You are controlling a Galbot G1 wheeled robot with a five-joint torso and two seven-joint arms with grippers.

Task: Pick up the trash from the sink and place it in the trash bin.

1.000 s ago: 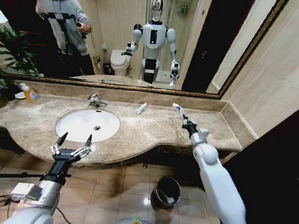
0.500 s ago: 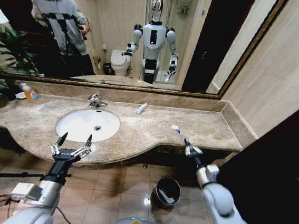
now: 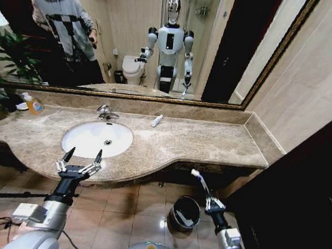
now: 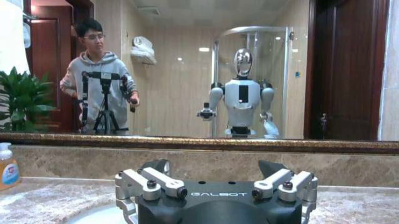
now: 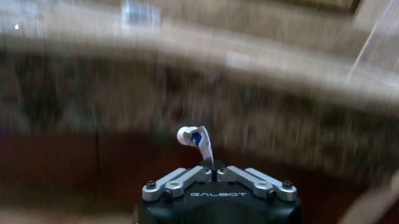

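My right gripper is shut on a small white tube with blue print, held below the counter's front edge and just right of the trash bin on the floor. The right wrist view shows the same tube sticking up from the shut right gripper. A second white tube lies on the marble to the right of the sink. In front of the sink, at the counter's edge, my left gripper stands open and holds nothing; the left wrist view shows the gripper with its fingers spread.
A chrome faucet stands behind the basin. An orange soap bottle sits at the far left of the counter, by a green plant. A wide mirror lines the back wall. Something white lies inside the bin.
My right arm has come back from over the counter's right part and dropped below its front edge, carrying the white tube down beside the bin. The left arm has not moved.
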